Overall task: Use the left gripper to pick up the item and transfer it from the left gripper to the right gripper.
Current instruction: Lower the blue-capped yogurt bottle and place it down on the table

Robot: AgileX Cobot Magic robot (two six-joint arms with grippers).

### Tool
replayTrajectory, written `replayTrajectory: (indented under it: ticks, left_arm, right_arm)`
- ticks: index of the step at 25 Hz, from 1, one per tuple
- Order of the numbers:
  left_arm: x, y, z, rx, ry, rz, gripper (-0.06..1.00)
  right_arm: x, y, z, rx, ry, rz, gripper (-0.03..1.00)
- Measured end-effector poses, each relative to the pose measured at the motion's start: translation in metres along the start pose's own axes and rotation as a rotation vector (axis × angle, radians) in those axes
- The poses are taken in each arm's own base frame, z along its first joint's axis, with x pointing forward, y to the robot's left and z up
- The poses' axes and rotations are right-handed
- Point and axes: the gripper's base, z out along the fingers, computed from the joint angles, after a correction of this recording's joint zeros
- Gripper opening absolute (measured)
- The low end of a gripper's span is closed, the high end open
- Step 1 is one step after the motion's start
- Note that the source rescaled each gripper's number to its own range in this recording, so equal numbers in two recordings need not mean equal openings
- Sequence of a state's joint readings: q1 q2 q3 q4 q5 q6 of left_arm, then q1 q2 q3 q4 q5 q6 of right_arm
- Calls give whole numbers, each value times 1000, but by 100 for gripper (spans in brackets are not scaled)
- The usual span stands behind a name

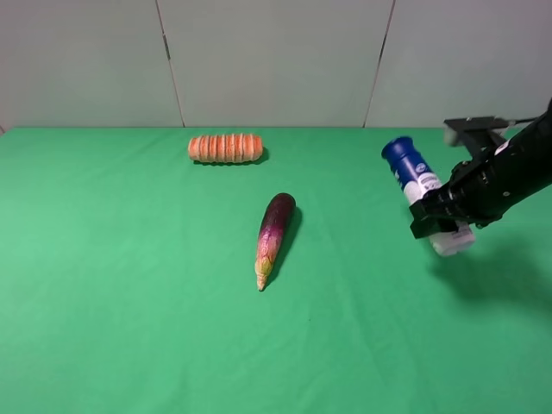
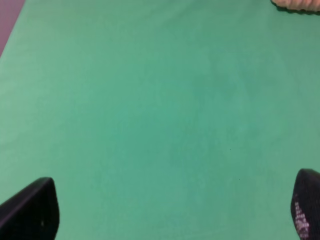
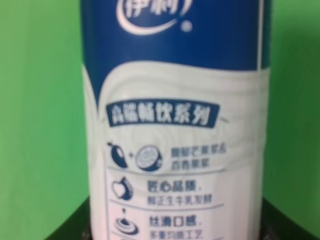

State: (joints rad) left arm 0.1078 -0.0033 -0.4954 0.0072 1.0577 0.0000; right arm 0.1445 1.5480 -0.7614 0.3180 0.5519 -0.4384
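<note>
My right gripper [image 1: 442, 216] is pinching the item [image 1: 412, 175] by its white lower body, holding it tilted in the air near the right edge of the green surface [image 1: 129, 302]. My left gripper [image 2: 168, 212] is hanging spread wide, gripping nothing.

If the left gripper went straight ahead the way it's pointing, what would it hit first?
Most likely the green table cover; nothing shows between it and the open left gripper. The ridged orange roll sits well off that line.
</note>
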Motion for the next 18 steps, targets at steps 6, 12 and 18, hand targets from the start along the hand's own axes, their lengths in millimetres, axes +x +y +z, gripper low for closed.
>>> replayTrajectory:
  ticks: [6, 12, 18]
  left_arm:
    - [0, 0, 0, 0, 0, 0, 86]
    - [0, 0, 0, 0, 0, 0, 86]
    - [0, 0, 0, 0, 2, 0, 86]
  right_arm:
    - [-7, -4, 21, -23, 85, 14, 4]
    - [-9, -7, 37, -28, 126, 21, 4]
    - [-8, -10, 50, -17, 144, 17, 4]
